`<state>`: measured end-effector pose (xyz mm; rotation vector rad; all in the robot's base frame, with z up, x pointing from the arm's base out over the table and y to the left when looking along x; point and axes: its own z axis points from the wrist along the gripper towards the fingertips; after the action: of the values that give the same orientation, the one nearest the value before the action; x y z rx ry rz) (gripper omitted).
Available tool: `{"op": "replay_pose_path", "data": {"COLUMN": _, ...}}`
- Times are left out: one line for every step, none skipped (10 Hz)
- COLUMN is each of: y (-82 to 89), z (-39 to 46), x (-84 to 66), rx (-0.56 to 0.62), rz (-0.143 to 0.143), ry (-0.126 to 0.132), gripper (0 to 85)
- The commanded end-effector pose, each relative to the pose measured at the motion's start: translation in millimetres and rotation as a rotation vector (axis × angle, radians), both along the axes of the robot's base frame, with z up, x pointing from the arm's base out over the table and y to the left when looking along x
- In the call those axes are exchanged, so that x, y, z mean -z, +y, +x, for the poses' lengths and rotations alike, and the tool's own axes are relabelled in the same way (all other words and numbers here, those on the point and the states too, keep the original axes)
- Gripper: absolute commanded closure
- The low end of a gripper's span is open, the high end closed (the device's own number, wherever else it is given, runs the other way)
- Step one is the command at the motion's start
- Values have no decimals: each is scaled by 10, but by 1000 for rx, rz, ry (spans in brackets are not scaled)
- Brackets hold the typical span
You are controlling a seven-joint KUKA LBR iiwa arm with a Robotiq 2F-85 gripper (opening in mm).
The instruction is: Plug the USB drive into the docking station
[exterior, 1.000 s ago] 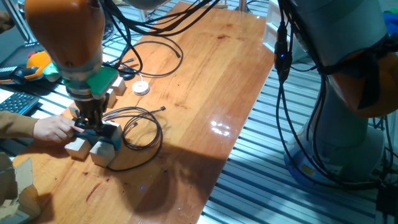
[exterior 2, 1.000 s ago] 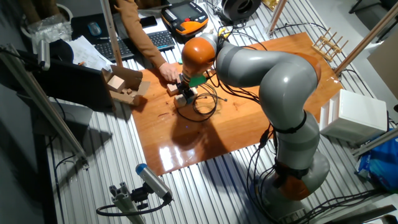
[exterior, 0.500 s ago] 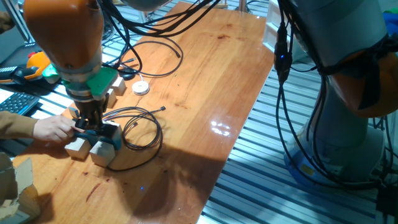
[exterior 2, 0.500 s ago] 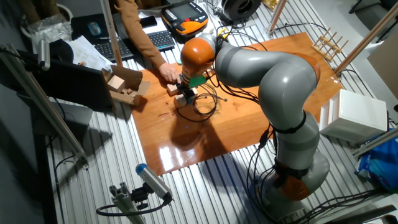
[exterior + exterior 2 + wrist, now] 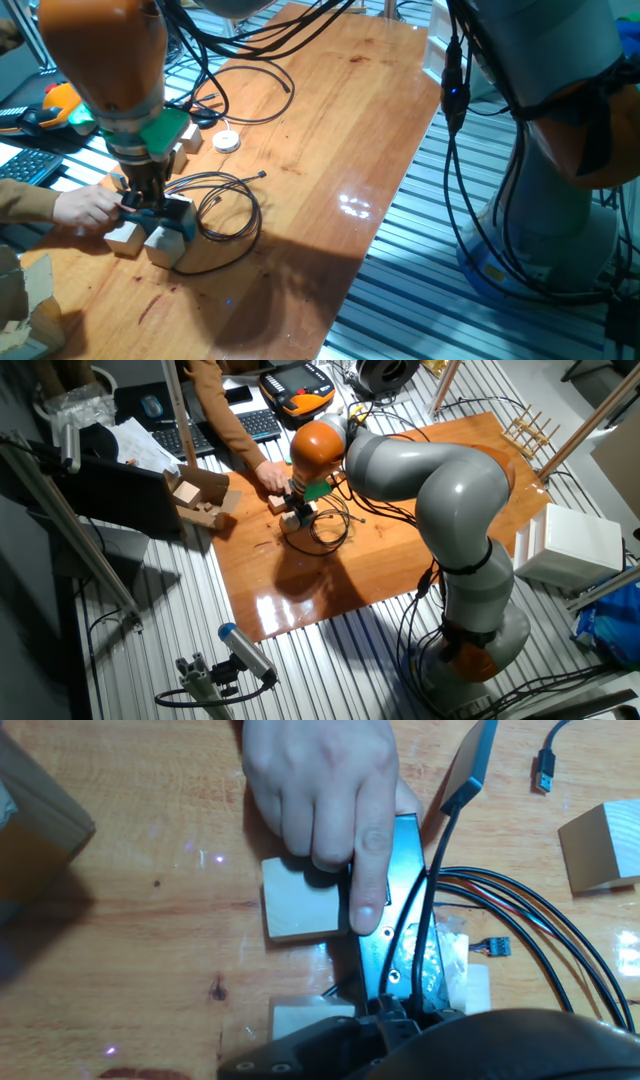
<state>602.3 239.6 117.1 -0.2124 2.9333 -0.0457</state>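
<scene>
Wooden table (image 5: 330,130): wooden cubes (image 5: 125,236), cable loop (image 5: 232,215), white disc (image 5: 227,141)
</scene>
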Motion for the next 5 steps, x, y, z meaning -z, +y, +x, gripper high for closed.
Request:
{"op": "replay_pose_path", "data": {"y": -4, "z": -12, "x": 15, "rx": 1, "rz": -3, "ry": 1, "gripper": 850}}
{"op": "replay_pose_path", "data": {"y": -19, "z": -12, "x": 24, "rx": 1, "rz": -3, "ry": 1, "gripper": 850}}
{"op": "replay_pose_path", "data": {"y": -26, "z": -12, "x": 21, "rx": -3, "rz": -3, "ry": 1, "gripper": 850}}
{"op": "replay_pose_path", "data": {"y": -31, "z": -15, "x": 16, "rx": -5, "rz": -5, "ry": 1, "gripper": 850}}
{"op": "replay_pose_path", "data": {"y": -37, "z": -19, "x": 5, "rx": -12, "rz": -8, "ry": 7, "gripper": 850}}
